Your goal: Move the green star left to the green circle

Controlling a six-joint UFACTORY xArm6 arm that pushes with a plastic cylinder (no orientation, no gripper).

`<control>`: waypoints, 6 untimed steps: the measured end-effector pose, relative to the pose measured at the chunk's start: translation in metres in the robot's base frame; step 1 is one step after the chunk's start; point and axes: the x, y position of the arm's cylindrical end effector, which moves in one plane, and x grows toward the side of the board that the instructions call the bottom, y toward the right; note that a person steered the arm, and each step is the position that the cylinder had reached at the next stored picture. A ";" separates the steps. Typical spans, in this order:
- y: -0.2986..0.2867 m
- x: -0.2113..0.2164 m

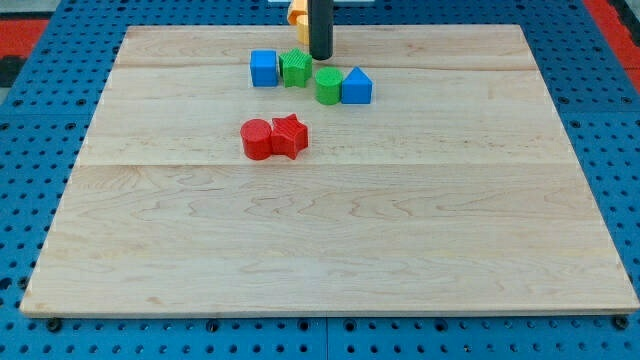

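Note:
The green star (295,68) lies near the view's top centre, touching a blue cube (264,68) on its left. The green circle (328,86) lies just to the star's lower right, with a narrow gap or light contact between them. A blue triangular block (357,86) touches the circle's right side. My tip (320,58) is down on the board just to the right of the green star's upper edge and directly above the green circle in the view.
A red circle (257,139) and a red star (289,135) lie together below the row, left of centre. A yellow block (299,22) and an orange block (296,8) sit at the top edge, partly hidden behind the rod.

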 end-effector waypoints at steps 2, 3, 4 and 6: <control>-0.055 0.002; -0.070 0.007; -0.046 0.009; -0.001 0.034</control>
